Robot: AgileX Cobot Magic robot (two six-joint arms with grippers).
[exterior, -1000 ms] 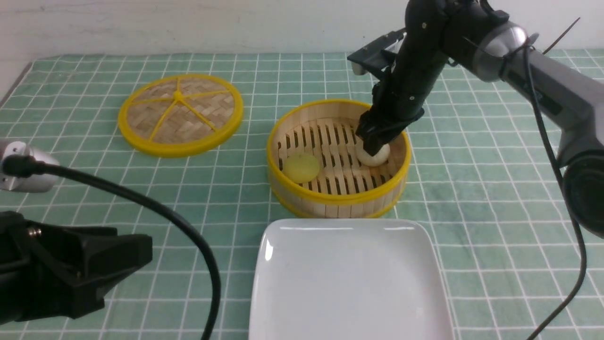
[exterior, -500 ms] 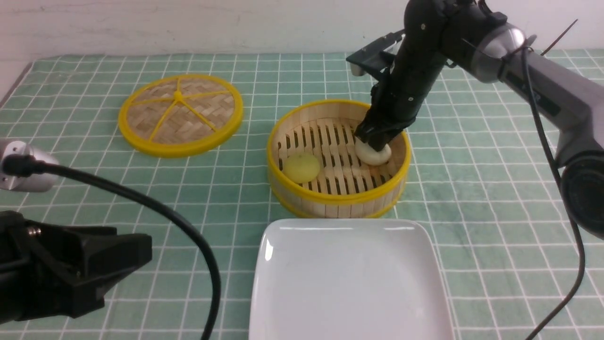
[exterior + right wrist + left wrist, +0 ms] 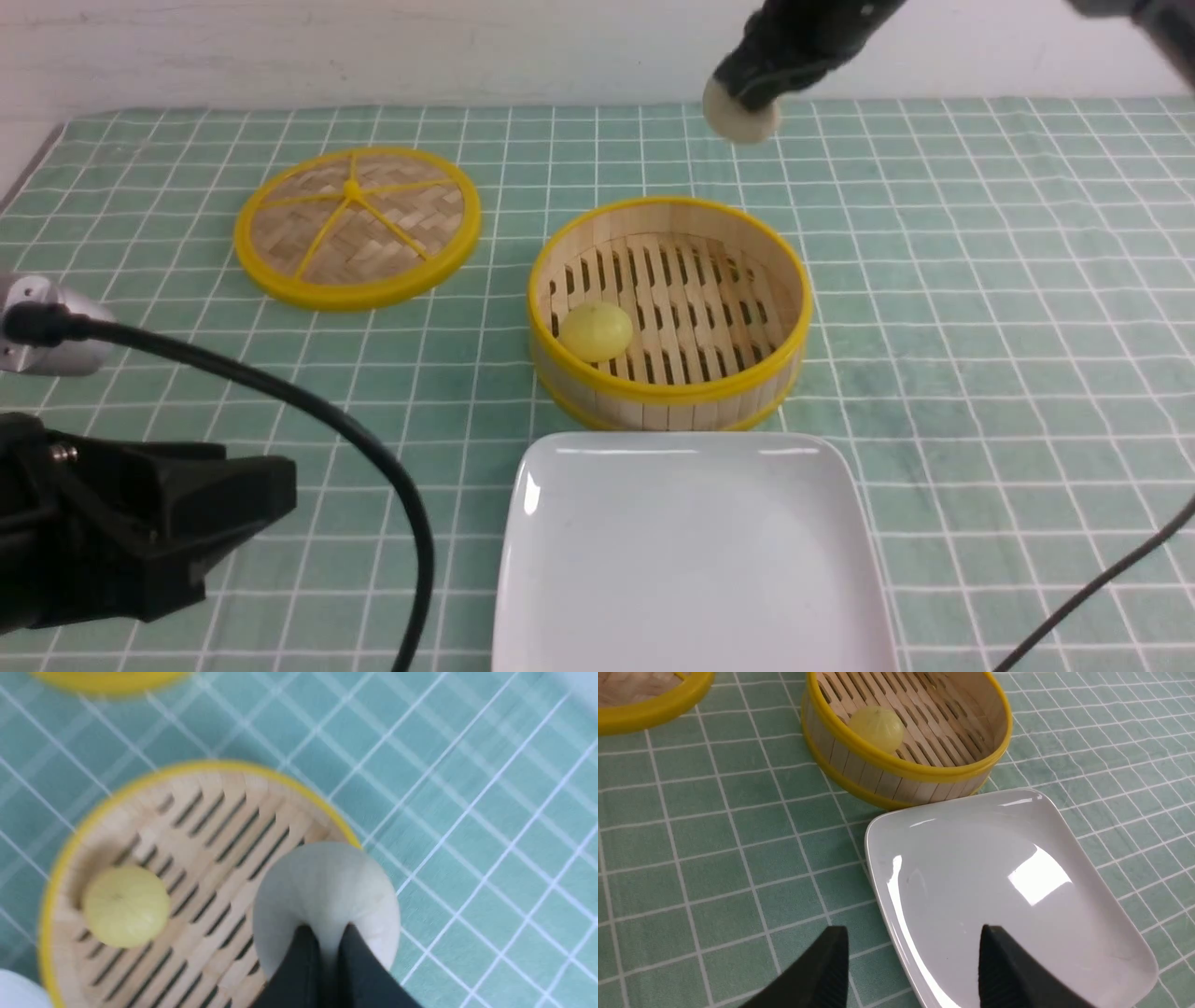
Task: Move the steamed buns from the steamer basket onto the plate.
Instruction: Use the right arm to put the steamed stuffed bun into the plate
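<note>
Lifting: off-white round bun (image 3: pixel 740 114), airborne above round bamboo steamer basket (image 3: pixel 669 393)
Left claw (image 3: pixel 913 952): standing apart, holding nothing
Pale yellow dome bun (image 3: pixel 596 332): sitting inside basket, left side
Glossy white square plate (image 3: pixel 691 551): lying bare
Right claw (image 3: pixel 327 938): pinching off-white bun; advise keeping squeeze gentle, clearing rim, lowering before releasing
</note>
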